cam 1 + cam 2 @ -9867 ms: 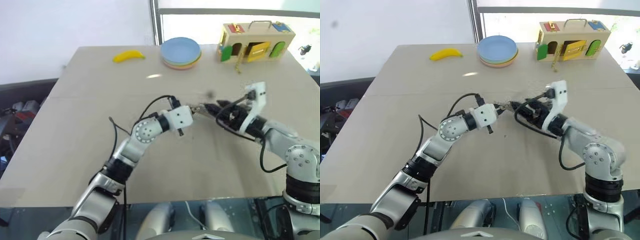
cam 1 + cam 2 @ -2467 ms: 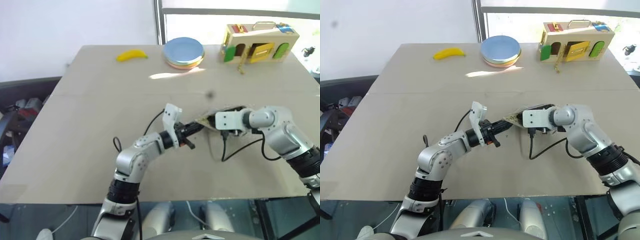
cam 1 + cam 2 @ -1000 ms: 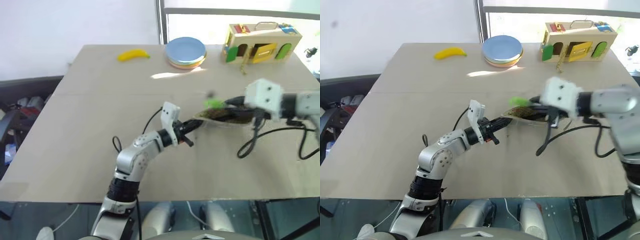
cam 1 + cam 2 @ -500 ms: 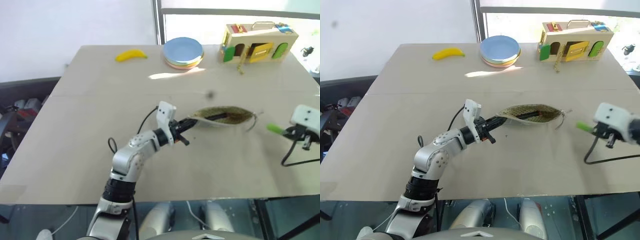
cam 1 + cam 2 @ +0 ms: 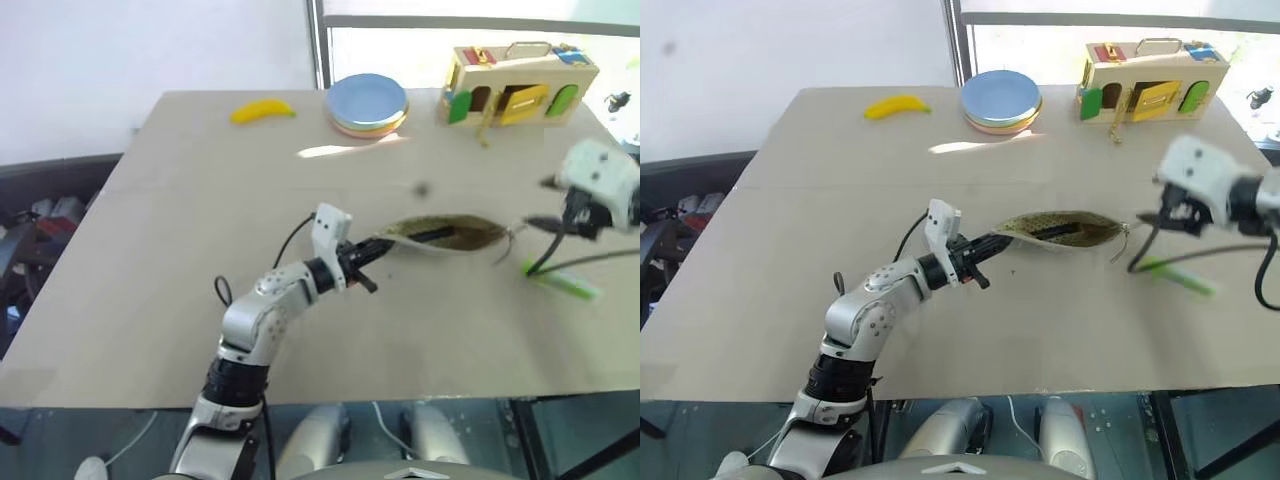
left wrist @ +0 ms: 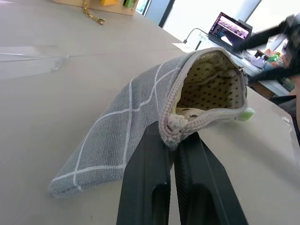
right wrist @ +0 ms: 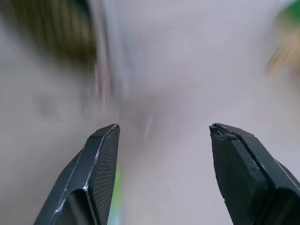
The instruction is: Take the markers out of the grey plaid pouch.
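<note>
Left end effector [image 6: 171, 140] is clamped on the zipper end of the limp grey plaid pouch [image 6: 140, 117], propping its mouth agape. Right end effector [image 7: 161, 136] stands wide, empty; green marker [image 5: 560, 281] lies on the table [image 5: 200, 180] just below it. The dark marker [image 5: 436, 236] inside looks light, rigid and slick: grip mid-shaft.

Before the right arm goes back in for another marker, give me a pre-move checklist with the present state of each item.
1. Left gripper shut on the grey plaid pouch rim: ok.
2. Pouch mouth held open: ok.
3. Right gripper open, holding nothing: ok.
4. Green marker out, on the table: ok.
5. Dark marker out of pouch: not ok, a dark stick shows in the mouth.
6. Path from right gripper to pouch free: ok.
</note>
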Robot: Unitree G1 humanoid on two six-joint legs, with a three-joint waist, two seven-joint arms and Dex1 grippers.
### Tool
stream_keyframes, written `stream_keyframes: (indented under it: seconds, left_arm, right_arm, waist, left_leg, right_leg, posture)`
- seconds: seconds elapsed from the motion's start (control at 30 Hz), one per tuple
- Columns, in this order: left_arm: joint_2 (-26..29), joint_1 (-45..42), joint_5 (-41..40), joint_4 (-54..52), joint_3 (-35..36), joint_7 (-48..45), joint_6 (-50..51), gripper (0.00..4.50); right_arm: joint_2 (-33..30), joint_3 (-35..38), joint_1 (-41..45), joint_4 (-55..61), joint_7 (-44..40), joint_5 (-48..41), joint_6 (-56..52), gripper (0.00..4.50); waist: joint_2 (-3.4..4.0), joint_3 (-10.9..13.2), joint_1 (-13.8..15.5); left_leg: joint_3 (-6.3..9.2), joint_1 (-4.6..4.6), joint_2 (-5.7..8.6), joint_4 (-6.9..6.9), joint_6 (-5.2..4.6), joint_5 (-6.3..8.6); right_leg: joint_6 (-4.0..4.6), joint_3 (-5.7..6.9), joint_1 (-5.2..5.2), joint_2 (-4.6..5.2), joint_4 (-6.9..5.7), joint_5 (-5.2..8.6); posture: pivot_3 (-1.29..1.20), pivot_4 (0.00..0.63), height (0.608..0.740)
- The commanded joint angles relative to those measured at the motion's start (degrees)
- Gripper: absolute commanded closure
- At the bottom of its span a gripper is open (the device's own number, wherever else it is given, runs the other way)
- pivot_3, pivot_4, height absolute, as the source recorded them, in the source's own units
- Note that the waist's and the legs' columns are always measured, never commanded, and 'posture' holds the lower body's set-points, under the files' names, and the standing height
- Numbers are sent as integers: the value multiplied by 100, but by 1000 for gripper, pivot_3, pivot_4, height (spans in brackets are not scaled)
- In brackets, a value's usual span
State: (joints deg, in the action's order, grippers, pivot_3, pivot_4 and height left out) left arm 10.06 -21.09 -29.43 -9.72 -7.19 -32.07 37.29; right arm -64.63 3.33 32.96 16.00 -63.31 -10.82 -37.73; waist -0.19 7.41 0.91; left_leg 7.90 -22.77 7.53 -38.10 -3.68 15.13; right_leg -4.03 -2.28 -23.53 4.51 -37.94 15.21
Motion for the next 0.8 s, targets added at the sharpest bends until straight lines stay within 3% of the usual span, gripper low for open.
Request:
stream_keyframes:
  seconds: [0.03,0.07,0.23,0.4,0.73,0.8]
  left_arm:
    - [-32,-93,-41,-218,-5,-47,-64,4500]
    - [-47,-120,-39,-204,-10,-46,-67,4500]
    - [-128,-206,-115,-259,-31,-31,40,4500]
    - [-197,-262,-199,-369,-20,-39,187,4500]
    - [-296,-287,-561,-558,32,-28,606,4500]
    - [-356,-313,-735,-562,110,10,788,4500]
  right_arm:
    - [213,-195,274,753,-95,-500,-399,1935]
    - [279,-312,266,828,-88,-524,-414,2180]
    - [507,-879,327,872,35,-315,-219,4419]
    - [750,-1250,400,778,127,-149,-84,4419]
    - [1161,-2421,463,-461,311,1317,1237,4419]
    - [1196,-2563,528,-621,142,1455,1409,3899]
  waist:
    - [-7,3,35]
    - [-15,8,57]
    - [-19,11,72]
    - [-19,11,29]
    - [-19,10,-12]
    - [-19,10,-13]
  left_leg:
    - [4,-4,0,1,0,0]
    - [4,-8,1,1,-1,1]
    - [1,-14,8,-8,-6,3]
    - [1,-13,7,-8,-6,3]
    - [-1,-9,6,-10,-5,2]
    - [-1,-9,6,-10,-5,2]
  right_leg:
    - [0,4,0,1,5,0]
    - [0,6,0,2,8,0]
    - [0,5,-1,9,9,0]
    - [0,4,-4,7,3,0]
    - [0,1,-6,4,-2,0]
    - [0,1,-6,4,-2,0]
  posture:
    - [0,150,740]
    - [0,150,740]
    - [0,150,740]
    - [0,150,740]
    - [0,150,740]
    - [0,150,740]
